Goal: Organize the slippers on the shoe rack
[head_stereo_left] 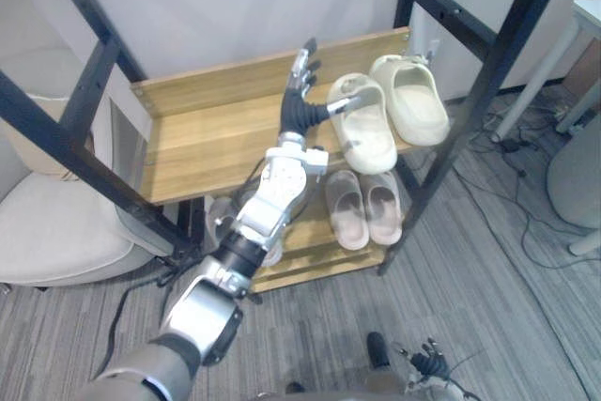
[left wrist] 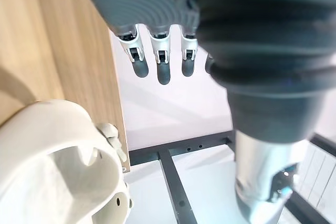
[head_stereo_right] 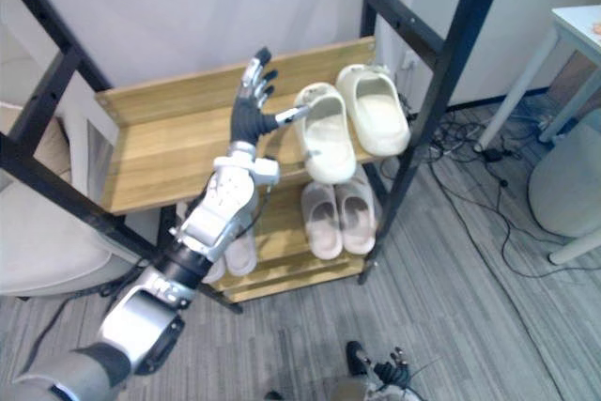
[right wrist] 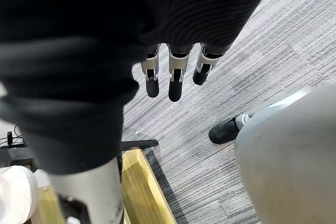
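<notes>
Shoe rack [head_stereo_left: 470, 110]: black metal frame, two wooden shelves, centre of the left eye view.

Upper shelf [head_stereo_left: 207, 133]: one pair of cream slippers [head_stereo_left: 364, 129] at its right end, side by side and touching, toes toward the wall. The rest of the shelf board is bare wood.

Lower shelf [head_stereo_left: 300, 269]: a pair of pinkish slippers [head_stereo_left: 362, 206] directly below the cream pair. A pale slipper [head_stereo_right: 242, 253] lies to their left, partly hidden behind the arm.

Left robot hand [head_stereo_left: 300, 91]: raised over the upper shelf, just left of the cream pair, centre of frame. Fingers straight and spread, pointing toward the wall; nothing held. The thumb sticks out sideways toward the side of the nearer cream slipper; contact cannot be told. In the left wrist view the fingers [left wrist: 164, 69] hang straight, with the wooden shelf and the cream slipper past them.

Right robot hand [head_stereo_left: 429, 357]: low at the bottom edge of the frame, right of centre, over the grey carpet floor [right wrist: 252, 51]. In the right wrist view its fingers [right wrist: 176, 85] are relaxed and hold nothing.

A cream chair [head_stereo_left: 56, 232] stands at the left edge of the frame, beside the rack.
</notes>
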Robot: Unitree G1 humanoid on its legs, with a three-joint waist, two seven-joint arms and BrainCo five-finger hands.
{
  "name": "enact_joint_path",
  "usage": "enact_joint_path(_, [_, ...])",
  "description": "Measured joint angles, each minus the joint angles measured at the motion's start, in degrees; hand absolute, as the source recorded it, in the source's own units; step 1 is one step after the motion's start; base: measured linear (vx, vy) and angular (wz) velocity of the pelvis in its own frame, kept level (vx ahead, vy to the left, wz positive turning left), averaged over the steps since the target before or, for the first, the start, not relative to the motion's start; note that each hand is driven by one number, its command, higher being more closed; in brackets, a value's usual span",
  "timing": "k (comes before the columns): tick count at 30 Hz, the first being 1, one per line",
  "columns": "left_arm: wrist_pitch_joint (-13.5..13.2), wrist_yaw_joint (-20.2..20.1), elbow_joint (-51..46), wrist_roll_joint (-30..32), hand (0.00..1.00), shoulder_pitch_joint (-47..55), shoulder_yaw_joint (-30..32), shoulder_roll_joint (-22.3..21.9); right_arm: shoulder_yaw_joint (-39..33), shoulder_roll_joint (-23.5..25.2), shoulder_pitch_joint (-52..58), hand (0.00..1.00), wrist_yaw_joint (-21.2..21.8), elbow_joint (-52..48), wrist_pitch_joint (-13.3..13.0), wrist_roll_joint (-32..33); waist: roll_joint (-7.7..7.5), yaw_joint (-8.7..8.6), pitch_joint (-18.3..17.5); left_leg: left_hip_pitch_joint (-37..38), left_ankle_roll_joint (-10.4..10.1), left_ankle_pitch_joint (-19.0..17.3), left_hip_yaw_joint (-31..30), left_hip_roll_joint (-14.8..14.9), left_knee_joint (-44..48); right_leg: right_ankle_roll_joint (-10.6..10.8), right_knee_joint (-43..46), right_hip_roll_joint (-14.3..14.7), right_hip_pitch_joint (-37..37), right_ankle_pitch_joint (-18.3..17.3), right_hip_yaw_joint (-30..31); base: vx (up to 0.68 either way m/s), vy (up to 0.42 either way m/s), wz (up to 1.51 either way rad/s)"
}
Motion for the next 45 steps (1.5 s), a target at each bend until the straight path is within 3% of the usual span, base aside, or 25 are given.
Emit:
enact_joint_path(10, [0.0, -0.2, -1.4, 0.7, 0.00, 7.2, -0.9, -3.8, 0.6, -0.9, -0.5, 0.00, -1.1, 3.0, -0.2, 1.9, -0.18, 1.31, -1.1, 0.5, 0.3, 0.3, -1.5, -0.6, -0.6, 0.3, 1.3, -0.7, 0.6, -1.3, -1.6, 0.00, 0.014, 0.08])
enact_joint_path(26, [-0.8, -3.7, 5.8, 0.8, 0.00, 10.7, -3.2, -3.6, 1.6, -2.3, -2.7, 0.00, -2.1, 6.3, 0.3, 1.9, -1.56, 1.13, -1.3, 2.6, -0.9, 3.3, -4.5, -0.7, -5.9, -1.6, -2.2, 0.5, 3.1, -0.6, -5.1, 0.01, -0.013, 0.07])
enact_joint_path(32, [-2.0, -3.8, 8.0, 0.8, 0.00, 9.6, -3.9, -3.7, 2.0, -2.1, -3.4, 0.00, -2.1, 7.8, 0.3, 1.9, -2.20, 0.59, -1.4, 2.7, -0.9, 3.3, -4.5, -0.9, -6.1, -1.6, -2.2, 0.4, 2.8, -0.6, -5.1, -0.02, -0.001, 0.00])
enact_joint_path(45, [-2.0, -3.7, 14.8, 0.6, 0.00, 2.4, -6.6, -4.7, 1.9, -2.1, -4.8, 0.00, -2.1, 8.4, 0.7, 1.8, -2.37, -1.55, -1.2, 2.6, -0.9, 3.3, -4.1, -1.1, -6.7, -1.6, -2.2, 0.5, 2.5, -0.5, -4.5, 0.00, -0.005, -0.02])
